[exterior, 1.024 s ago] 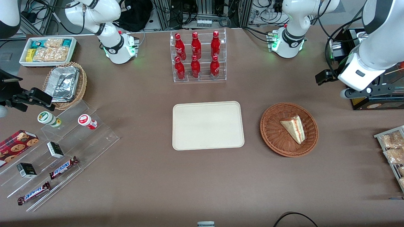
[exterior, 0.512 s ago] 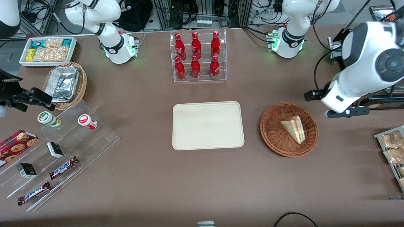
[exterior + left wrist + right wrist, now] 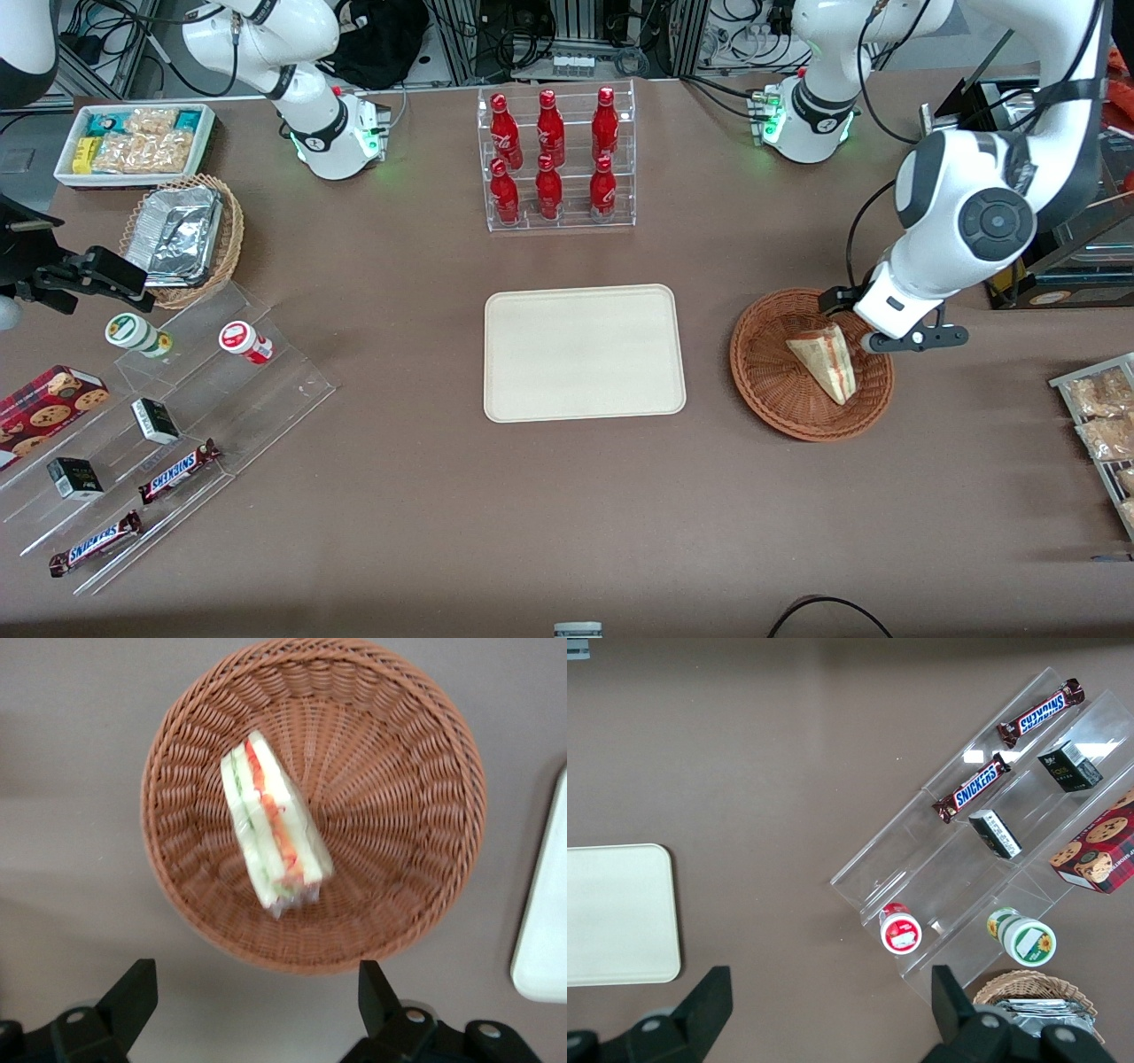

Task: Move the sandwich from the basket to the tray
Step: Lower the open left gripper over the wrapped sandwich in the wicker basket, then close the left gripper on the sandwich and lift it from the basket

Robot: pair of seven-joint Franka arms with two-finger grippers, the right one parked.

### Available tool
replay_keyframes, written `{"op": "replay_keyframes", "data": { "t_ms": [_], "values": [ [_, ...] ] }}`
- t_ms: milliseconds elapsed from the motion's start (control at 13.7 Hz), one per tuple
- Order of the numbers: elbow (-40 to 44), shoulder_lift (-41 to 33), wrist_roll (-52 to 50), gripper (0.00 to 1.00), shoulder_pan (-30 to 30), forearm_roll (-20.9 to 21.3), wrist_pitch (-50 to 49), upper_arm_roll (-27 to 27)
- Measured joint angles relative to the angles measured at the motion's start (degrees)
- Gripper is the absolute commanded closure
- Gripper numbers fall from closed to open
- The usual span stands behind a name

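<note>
gripper (image 3: 257, 1010) hangs spread wide above the basket (image 3: 407, 806); sandwich (image 3: 273, 835) lies inside, filling probably lettuce; tray (image 3: 585, 352) sits beside.

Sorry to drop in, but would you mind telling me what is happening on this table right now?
The left arm is going for a sandwich that lies in a round wicker basket. Its gripper is open, above the basket's edge, and holds nothing. The sandwich is untouched. The tray it is meant for sits beside the basket, with nothing on it, nearer the front camera than the rack of red bottles.
</note>
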Motion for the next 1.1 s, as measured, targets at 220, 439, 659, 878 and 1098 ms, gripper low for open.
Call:
{"op": "replay_keyframes", "data": {
  "t_ms": [220, 439, 659, 878, 1098],
  "values": [
    [-4.09, 0.22, -8.37, 0.00, 0.00, 0.00, 6.94, 0.01],
    [-4.65, 1.27, -17.30, 0.00, 0.00, 0.00, 9.23, 0.01],
    [-4.78, 3.73, -26.89, 0.00, 0.01, 0.00, 11.74, 0.01],
    [-4.79, 5.80, -31.39, 0.00, 0.01, 0.00, 13.56, 0.01],
    [-4.80, 7.45, -32.86, 0.00, 0.02, 0.00, 15.39, 0.03]
  ]
}}
